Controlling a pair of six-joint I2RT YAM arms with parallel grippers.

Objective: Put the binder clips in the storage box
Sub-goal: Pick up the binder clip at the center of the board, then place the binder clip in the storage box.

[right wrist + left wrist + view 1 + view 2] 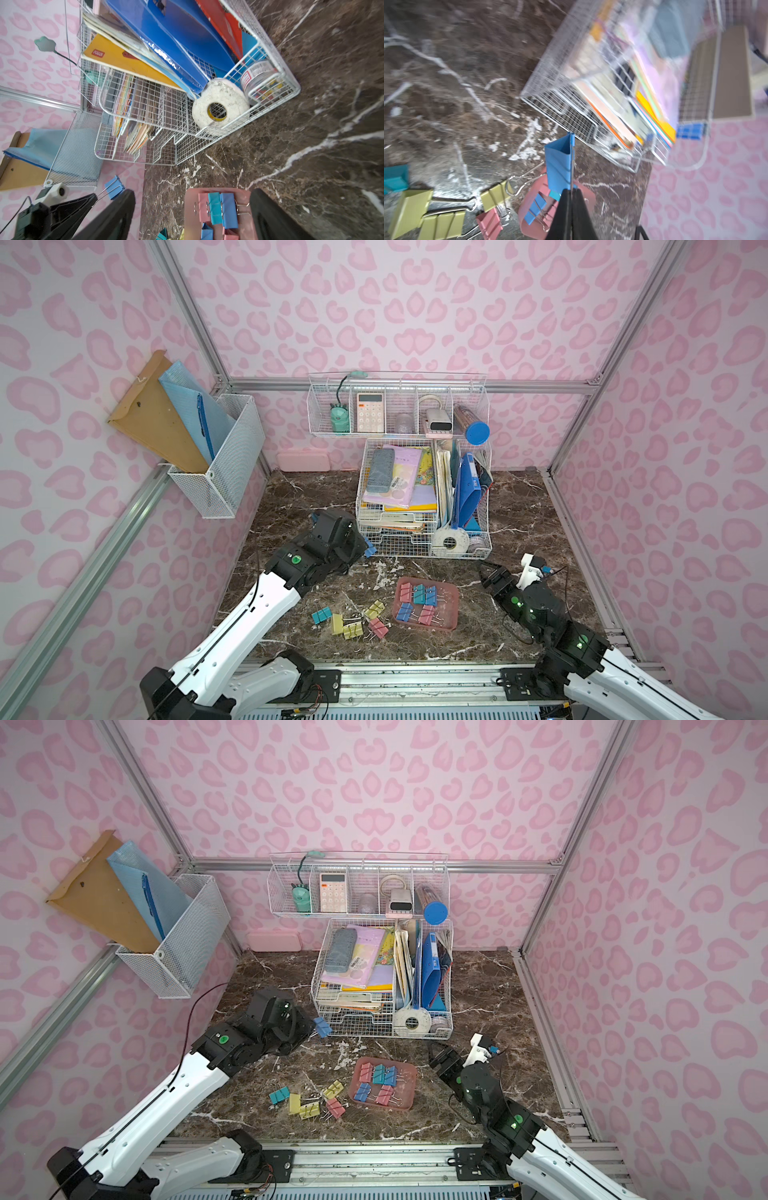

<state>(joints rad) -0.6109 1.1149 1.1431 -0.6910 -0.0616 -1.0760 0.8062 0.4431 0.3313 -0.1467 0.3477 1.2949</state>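
Clamping a blue binder clip [370,549] by its wire handle, the left jaws face a storage box [449,600] lying rightward, nearer the base; the right jaws gape beside it.

from the left wrist the white wire basket of papers [591,87] was all smeared with blur, nothing on it readable. in a top view, the small blue binder clip [370,551] sat half hidden behind the left arm's black wrist [332,531]. the shallow translucent pinkish-red plastic tray [190,199] ran off the right wrist picture's edge.
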